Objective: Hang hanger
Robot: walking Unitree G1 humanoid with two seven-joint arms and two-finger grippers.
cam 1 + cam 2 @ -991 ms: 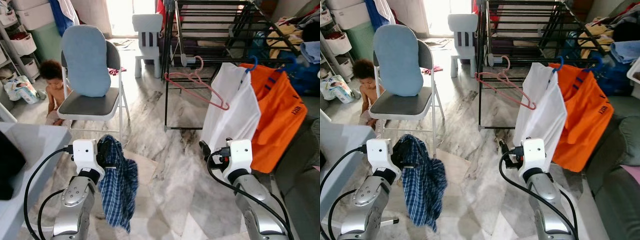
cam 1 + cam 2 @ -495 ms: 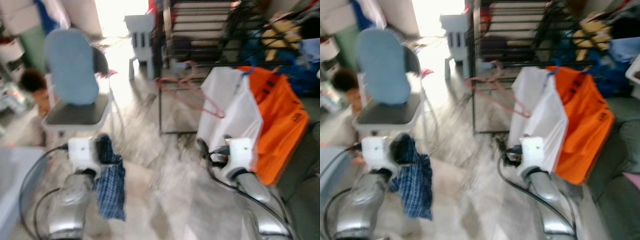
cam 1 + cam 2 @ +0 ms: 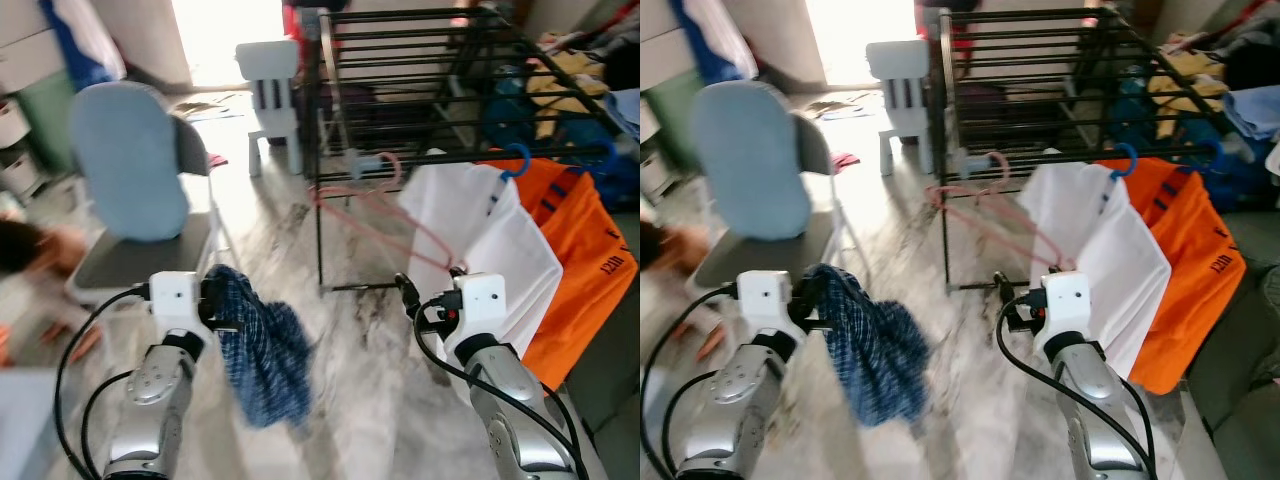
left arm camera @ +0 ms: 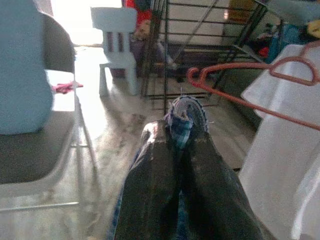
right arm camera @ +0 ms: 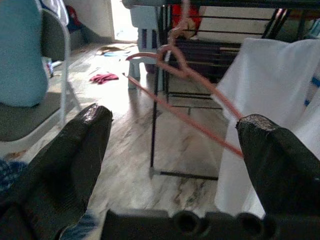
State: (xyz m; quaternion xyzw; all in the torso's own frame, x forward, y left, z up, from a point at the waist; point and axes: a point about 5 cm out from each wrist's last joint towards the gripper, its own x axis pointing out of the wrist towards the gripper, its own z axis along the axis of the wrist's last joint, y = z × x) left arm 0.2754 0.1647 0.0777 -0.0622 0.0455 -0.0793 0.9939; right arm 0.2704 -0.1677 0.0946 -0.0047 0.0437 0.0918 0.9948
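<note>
A pink hanger (image 3: 388,170) hangs by its hook on the front rail of the black drying rack (image 3: 319,120), tilted down toward a white garment (image 3: 490,240). My right gripper (image 3: 405,295) is held low in front of the rack, open and empty; in the right wrist view the pink hanger (image 5: 176,60) shows ahead, between the spread fingers. My left gripper (image 3: 215,300) is shut on a blue plaid shirt (image 3: 262,345), which hangs below it and swings out to the right. The left wrist view has plaid cloth (image 4: 182,117) pinched at the fingertips.
A folding chair with a blue cushion (image 3: 130,160) stands at the left, and a blurred child (image 3: 25,250) sits beside it. A small white chair (image 3: 268,70) is behind. An orange garment (image 3: 580,260) hangs on the rack at the right. Marble floor lies before the rack.
The camera has swung and the scene has shifted, with the rack now more central. The plaid shirt has swung out to the right. Both grippers keep their states.
</note>
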